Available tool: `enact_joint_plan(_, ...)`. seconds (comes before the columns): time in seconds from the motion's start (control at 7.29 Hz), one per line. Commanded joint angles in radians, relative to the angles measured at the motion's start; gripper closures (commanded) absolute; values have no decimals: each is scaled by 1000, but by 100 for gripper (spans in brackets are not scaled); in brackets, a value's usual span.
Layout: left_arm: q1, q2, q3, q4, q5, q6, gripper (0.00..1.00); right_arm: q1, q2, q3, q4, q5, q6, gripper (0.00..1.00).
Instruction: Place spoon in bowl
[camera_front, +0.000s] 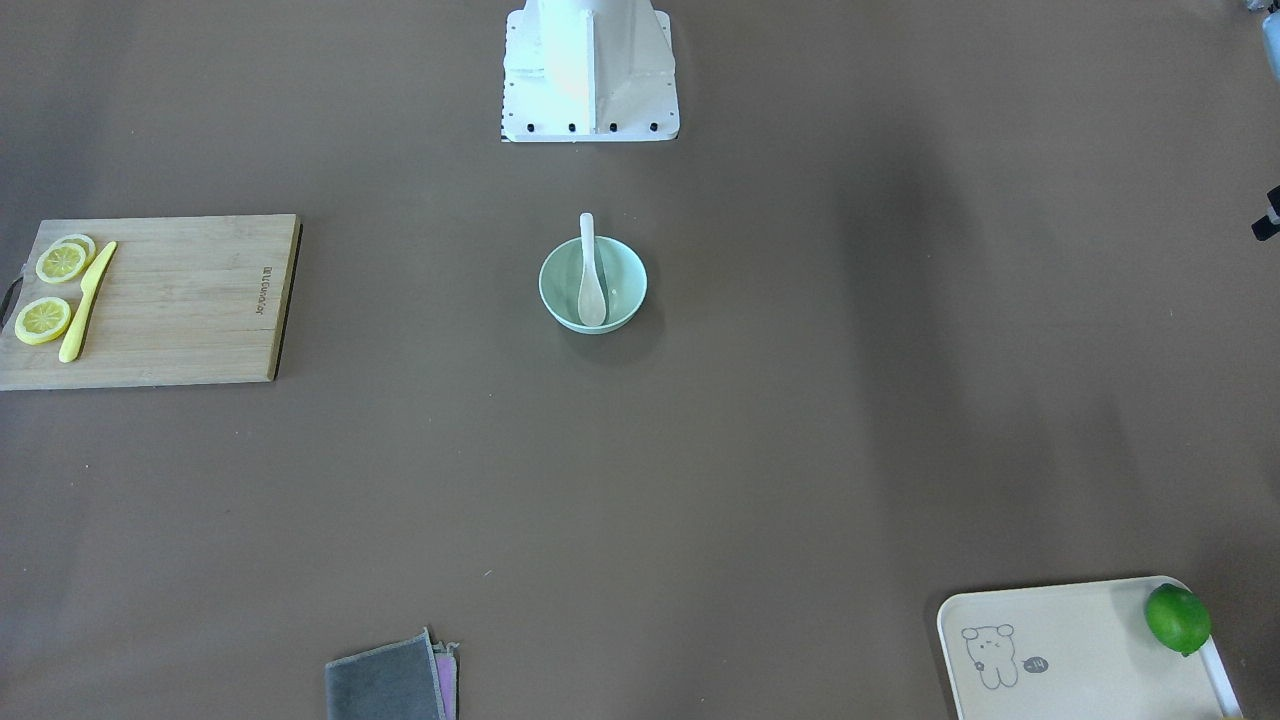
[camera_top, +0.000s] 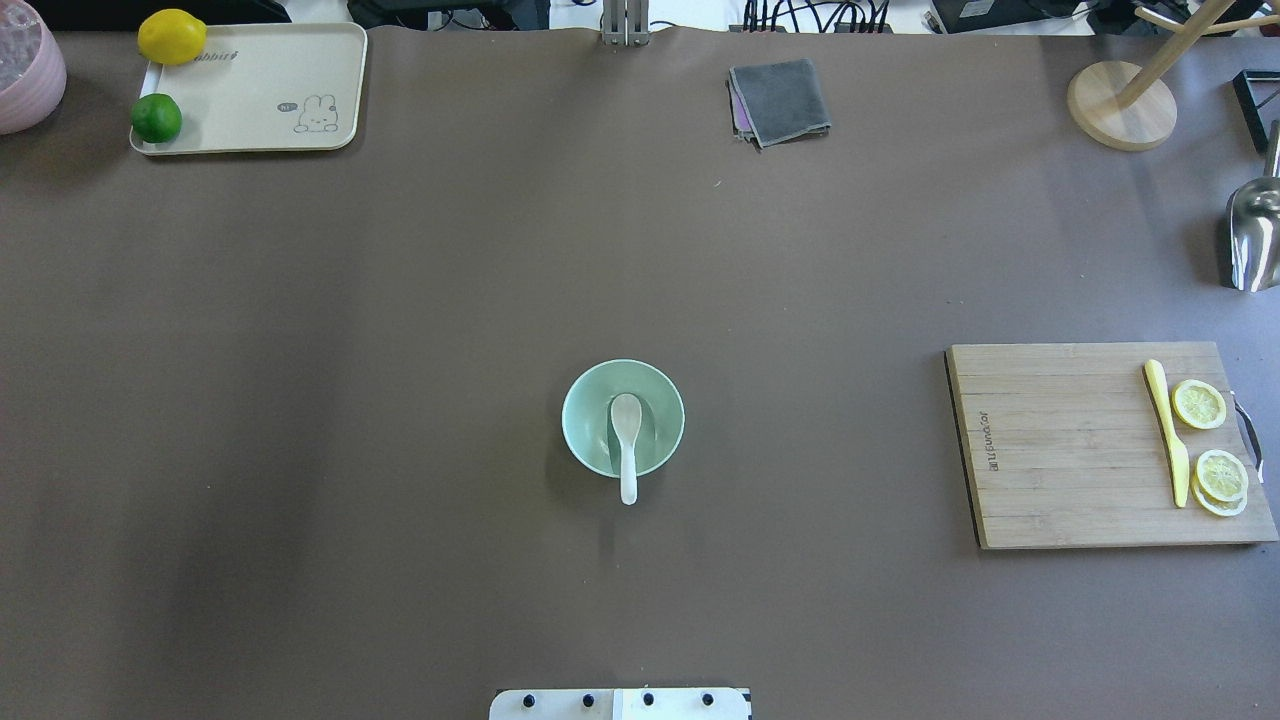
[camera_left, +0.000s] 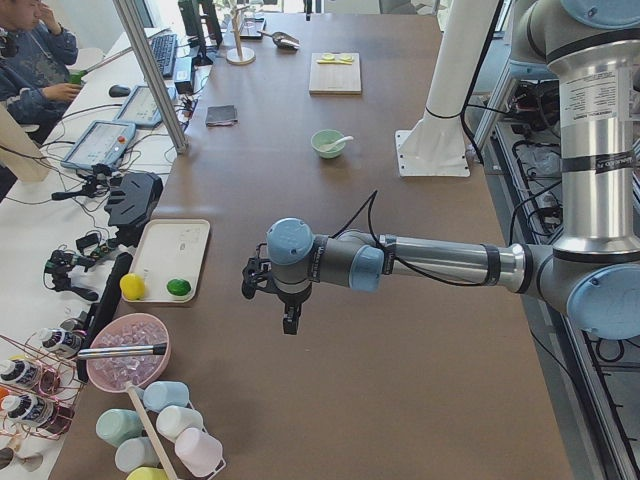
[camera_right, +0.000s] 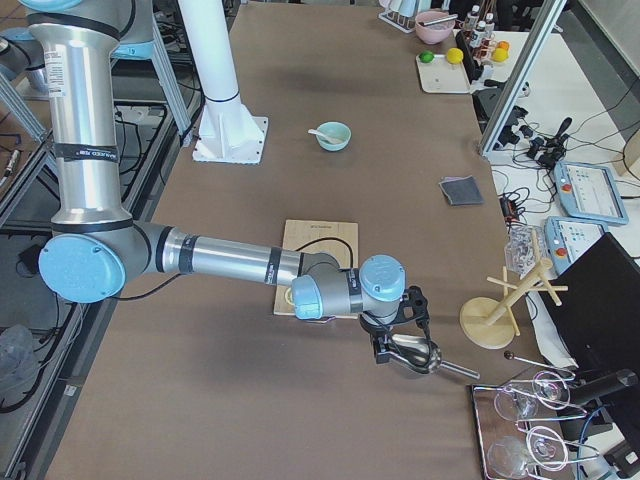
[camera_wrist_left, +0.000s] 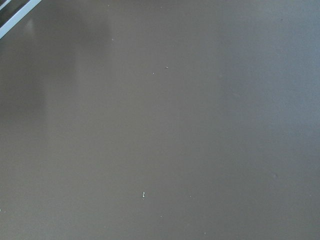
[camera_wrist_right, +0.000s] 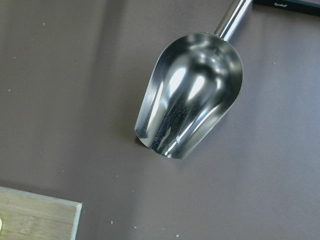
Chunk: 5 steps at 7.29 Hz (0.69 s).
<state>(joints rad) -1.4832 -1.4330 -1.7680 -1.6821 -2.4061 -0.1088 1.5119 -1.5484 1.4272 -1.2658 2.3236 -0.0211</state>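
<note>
The off-white spoon (camera_top: 627, 440) lies in the pale mint-green bowl (camera_top: 590, 400) at the table's middle, scoop inside and handle resting over the rim toward the robot base. Both also show in the front view: spoon (camera_front: 590, 280), bowl (camera_front: 630, 275). My left gripper (camera_left: 290, 322) shows only in the left side view, hovering far from the bowl near the tray end; it is open. My right gripper (camera_right: 386, 352) shows only in the right side view, above a metal scoop; it is open too.
A wooden cutting board (camera_top: 1060, 440) holds lemon slices (camera_top: 1198, 404) and a yellow knife (camera_top: 1167, 430). A cream tray (camera_top: 270, 80) carries a lime (camera_top: 157, 118) and a lemon (camera_top: 172, 36). A grey cloth (camera_top: 780, 100), a metal scoop (camera_wrist_right: 192, 95) and a wooden stand (camera_top: 1120, 105) lie at the far side.
</note>
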Motion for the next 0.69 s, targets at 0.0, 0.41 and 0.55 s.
enact_joint_plan(0.0, -3, 17, -14, -1, -1, 5, 3, 1, -27, 25, 0, -26, 0, 0)
enact_joint_plan(0.41, 0, 37, -11, 1, -11, 5, 3, 8, -36, 57, -15, 11, 4, 0)
enact_joint_plan(0.55, 3, 19, 11, 8, -8, 5, 3, 7, -45, 67, -15, 35, 6, 0)
